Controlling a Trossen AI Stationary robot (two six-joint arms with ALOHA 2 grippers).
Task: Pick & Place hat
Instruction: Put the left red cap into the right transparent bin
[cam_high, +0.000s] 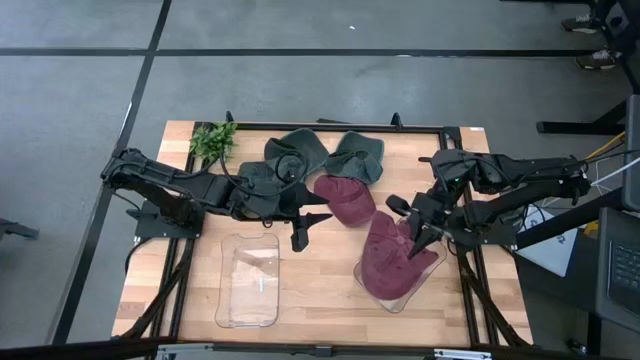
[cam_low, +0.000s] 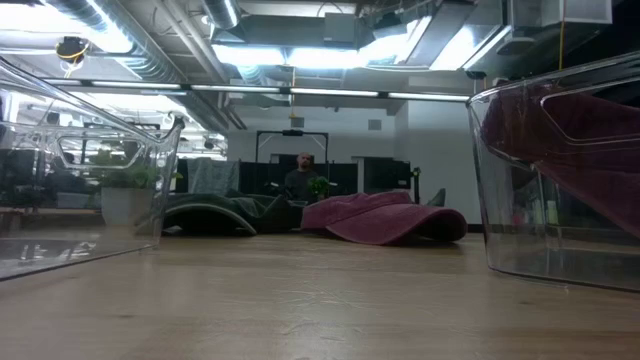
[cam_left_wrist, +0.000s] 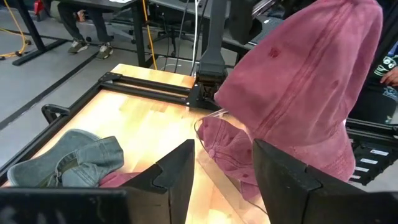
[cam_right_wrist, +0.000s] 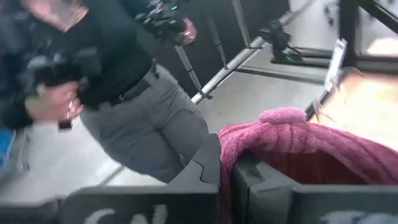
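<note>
My right gripper (cam_high: 418, 240) is shut on a maroon hat (cam_high: 385, 245) above the clear right bin (cam_high: 432, 268). In the left wrist view that maroon hat (cam_left_wrist: 298, 93) hangs large over the bin, and a second maroon hat (cam_left_wrist: 227, 149) lies inside it. A third maroon hat (cam_high: 345, 200) rests flat on the table's middle. My left gripper (cam_high: 300, 228) is open and holds nothing, hovering between the left bin (cam_high: 250, 280) and the third hat. My right gripper pinches the maroon hat between its two fingers at a bunched edge of the fabric (cam_right_wrist: 233, 146), coming in nearly level and tilted slightly down. The hat hangs slack below the fingers, its lower part clear above the right bin.
Several dark green hats (cam_high: 300, 155) lie along the table's far side, one grey-green hat (cam_left_wrist: 68, 162) close to my left gripper. A small plant (cam_high: 212, 140) stands at the far left corner. A person (cam_right_wrist: 124, 93) stands beyond the table. Bare wood lies between the two bins.
</note>
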